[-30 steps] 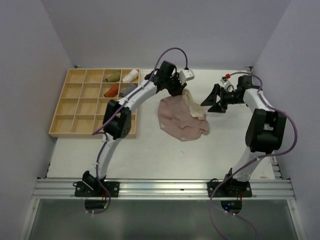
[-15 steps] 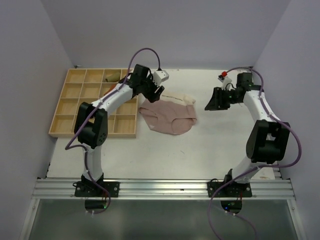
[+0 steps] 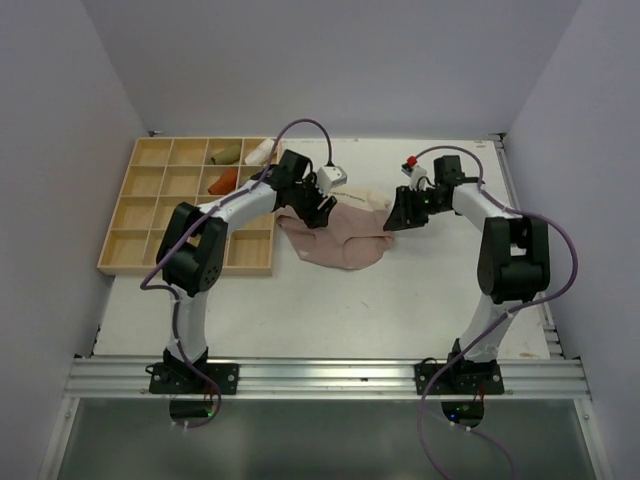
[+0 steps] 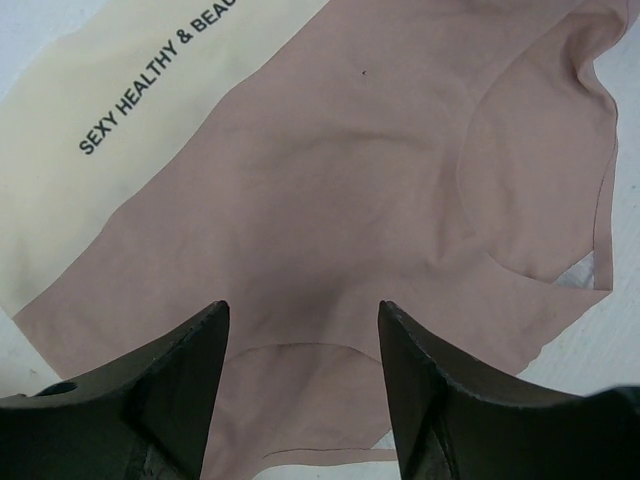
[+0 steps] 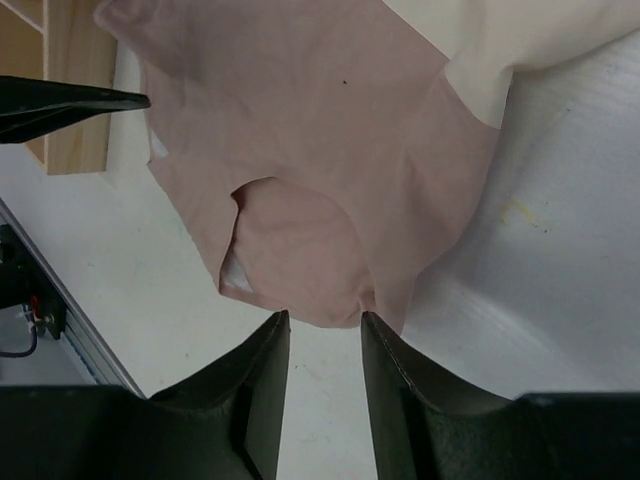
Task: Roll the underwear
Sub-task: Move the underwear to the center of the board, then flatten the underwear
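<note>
The pale beige-pink underwear (image 3: 345,240) lies spread flat on the white table, its cream waistband (image 4: 100,150) printed with dark letters. My left gripper (image 3: 312,212) hangs over the garment's left part; in the left wrist view it (image 4: 303,320) is open, with the pink cloth (image 4: 350,180) beneath and nothing pinched. My right gripper (image 3: 392,220) is at the garment's right edge. In the right wrist view it (image 5: 323,320) shows a narrow gap with bare table between the fingers, and the hem of the cloth (image 5: 300,130) lies at their tips. A rust-orange garment (image 3: 222,181) sits in a tray compartment.
A wooden compartment tray (image 3: 150,215) stands at the left, holding an olive roll (image 3: 228,153) and a white roll (image 3: 258,152). Its corner (image 5: 70,90) shows in the right wrist view. White walls enclose the table on three sides. A metal rail (image 3: 320,375) runs along the near edge.
The underwear went from bunched and lifted to lying flat. My left gripper let it go and opened. My right gripper moved left to the cloth's edge and narrowed.
</note>
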`<state>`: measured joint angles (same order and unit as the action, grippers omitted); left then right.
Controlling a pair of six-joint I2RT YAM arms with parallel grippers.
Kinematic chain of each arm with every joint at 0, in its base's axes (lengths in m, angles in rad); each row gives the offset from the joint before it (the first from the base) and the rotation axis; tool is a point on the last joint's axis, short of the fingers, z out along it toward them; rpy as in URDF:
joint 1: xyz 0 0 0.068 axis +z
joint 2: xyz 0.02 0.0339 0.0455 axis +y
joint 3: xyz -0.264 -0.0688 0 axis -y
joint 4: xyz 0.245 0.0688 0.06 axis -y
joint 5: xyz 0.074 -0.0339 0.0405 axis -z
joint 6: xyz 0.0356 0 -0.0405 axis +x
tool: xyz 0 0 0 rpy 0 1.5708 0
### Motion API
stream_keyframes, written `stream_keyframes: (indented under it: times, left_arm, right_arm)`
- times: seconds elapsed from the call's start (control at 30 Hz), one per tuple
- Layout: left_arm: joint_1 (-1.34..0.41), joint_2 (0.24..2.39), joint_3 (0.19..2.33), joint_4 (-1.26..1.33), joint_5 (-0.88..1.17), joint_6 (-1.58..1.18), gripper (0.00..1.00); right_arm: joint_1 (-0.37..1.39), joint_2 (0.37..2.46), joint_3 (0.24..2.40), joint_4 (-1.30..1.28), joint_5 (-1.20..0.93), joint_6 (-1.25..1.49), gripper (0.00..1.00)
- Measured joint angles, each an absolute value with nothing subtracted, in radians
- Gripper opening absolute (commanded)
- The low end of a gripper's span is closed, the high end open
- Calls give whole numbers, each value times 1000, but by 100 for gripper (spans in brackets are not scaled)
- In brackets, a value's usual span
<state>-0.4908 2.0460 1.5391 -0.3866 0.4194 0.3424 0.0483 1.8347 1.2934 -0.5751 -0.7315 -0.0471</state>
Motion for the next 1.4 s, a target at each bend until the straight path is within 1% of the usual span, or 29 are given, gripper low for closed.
stream_keyframes:
  times: [0.07, 0.13, 0.17, 0.23, 0.27, 0.33, 0.37, 0.4, 0.43, 0.53, 0.57, 0.63, 0.67, 0.7, 0.73, 0.87, 0.97, 1.03, 1.1, 1.2, 1.4]
  left_arm:
    - [-494, 2046, 1532, -389, 422, 337, 65]
    - [-495, 2046, 1526, -389, 424, 333, 66]
    - [-497, 2046, 1522, -389, 425, 332, 66]
    - [-498, 2046, 1517, -390, 430, 332, 66]
    - [-499, 2046, 1515, -390, 434, 332, 66]
    - [-499, 2046, 1513, -391, 440, 332, 66]
    - [-500, 2046, 1512, -393, 443, 333, 66]
    - [-500, 2046, 1512, -397, 445, 334, 66]
    - [-500, 2046, 1511, -402, 450, 337, 66]
    - [-501, 2046, 1497, -414, 479, 363, 66]
    - [-502, 2046, 1491, -418, 486, 371, 66]
    - [-509, 2046, 1474, -436, 495, 392, 66]
    - [-514, 2046, 1468, -447, 497, 406, 66]
    - [-521, 2046, 1460, -454, 499, 414, 66]
    - [-529, 2045, 1454, -459, 503, 421, 66]
    - [-551, 2038, 1426, -465, 508, 442, 67]
    - [-552, 2035, 1426, -468, 506, 456, 67]
    - [-550, 2030, 1425, -468, 504, 460, 67]
    - [-550, 2021, 1419, -464, 500, 464, 68]
    - [-550, 1993, 1391, -456, 493, 468, 68]
    - [-550, 1979, 1371, -456, 477, 474, 68]
  right_arm:
    - [59, 1878, 1286, -550, -718, -36, 38]
    - [64, 1908, 1269, -541, -698, -28, 35]
    - [66, 1920, 1254, -538, -684, -28, 31]
    - [67, 1934, 1225, -545, -649, -29, 29]
    - [69, 1937, 1211, -553, -630, -33, 25]
    - [69, 1932, 1188, -580, -617, -48, 20]
    - [69, 1921, 1177, -598, -610, -64, 17]
    - [69, 1906, 1162, -624, -597, -82, 15]
    - [69, 1889, 1148, -650, -593, -99, 15]
    - [67, 1791, 1106, -778, -606, -175, 27]
    - [67, 1748, 1106, -813, -623, -199, 34]
    - [66, 1660, 1127, -862, -651, -232, 41]
    - [64, 1624, 1151, -876, -662, -239, 49]
    - [59, 1600, 1184, -882, -670, -237, 54]
    - [55, 1588, 1214, -878, -670, -231, 55]
    - [-32, 1639, 1317, -841, -651, -136, 68]
    - [-135, 1765, 1317, -814, -660, -42, 71]
    - [-186, 1839, 1288, -786, -670, 20, 71]
    - [-215, 1882, 1236, -749, -676, 91, 68]
    - [-208, 1890, 1181, -687, -687, 196, 63]
    - [-171, 1892, 1174, -505, -665, 328, 52]
